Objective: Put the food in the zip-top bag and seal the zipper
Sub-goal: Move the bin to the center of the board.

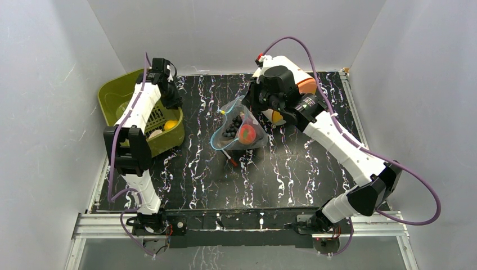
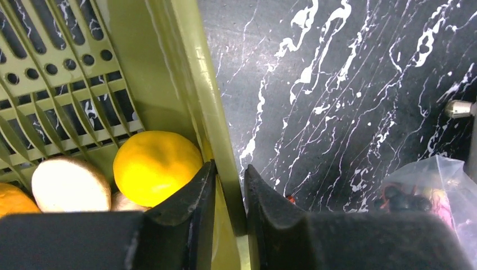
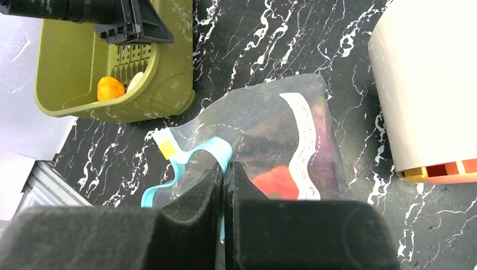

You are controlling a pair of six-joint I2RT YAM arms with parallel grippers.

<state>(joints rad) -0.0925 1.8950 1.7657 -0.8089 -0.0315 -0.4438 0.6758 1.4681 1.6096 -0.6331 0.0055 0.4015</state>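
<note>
black fingers (image 2: pixel 191 197) of the left gripper (image 2: pixel 229 183) press on the basket (image 2: pixel 185 84) wall from both sides. a yellow fruit (image 2: pixel 154 171) and a white piece (image 2: pixel 70 185) lie just inside the basket beside them. right of the basket, the right gripper (image 3: pixel 224 174) has its fingers together, seemingly pinching the bag (image 3: pixel 264 112) near its blue zipper (image 3: pixel 199 151), mouth open. grapes (image 1: pixel 232 130) and a peach (image 1: pixel 246 134) sit in the bag. i'd judge it partway done: the basket's fruit and the sealing are left.
</note>
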